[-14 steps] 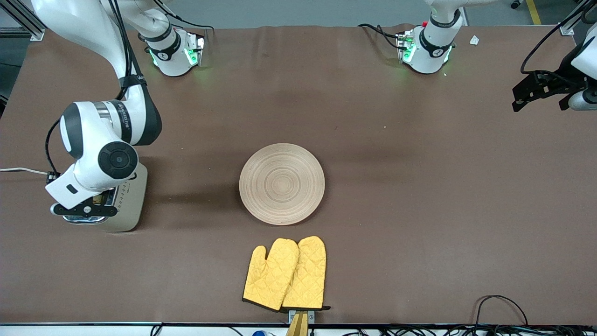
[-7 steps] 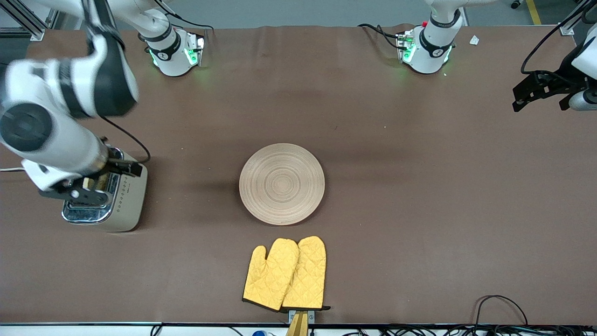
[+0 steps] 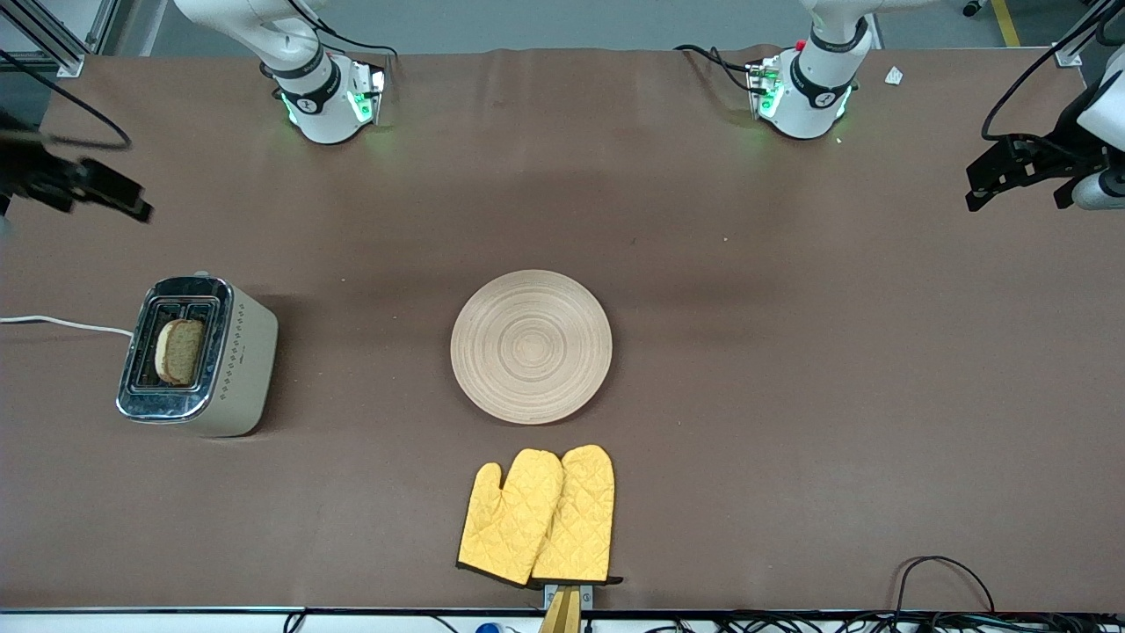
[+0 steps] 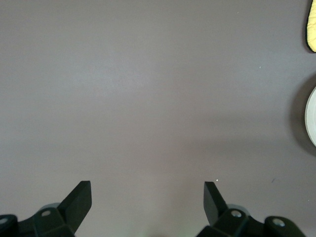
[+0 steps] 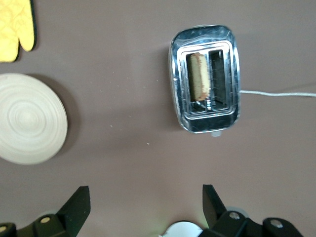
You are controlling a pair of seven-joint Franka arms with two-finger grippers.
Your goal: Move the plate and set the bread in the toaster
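the bread (image 3: 180,351) is sitting upright in one slot of the toaster (image 3: 198,356), which is standing at the right arm's end of the tabletop (image 3: 791,369) with its white cord (image 3: 53,323) trailing off the edge. the plate (image 3: 531,345) is lying flat and bare near the middle of the tabletop, well apart from the toaster. a pair of yellow oven mitts (image 3: 538,516) is lying just nearer the front camera than the plate. the right tool (image 5: 145,197) is hovering high over the tabletop beside the toaster, fingers spread and holding nothing. the left tool (image 4: 147,197) is waiting over the left arm's end of the tabletop, fingers spread and holding nothing.
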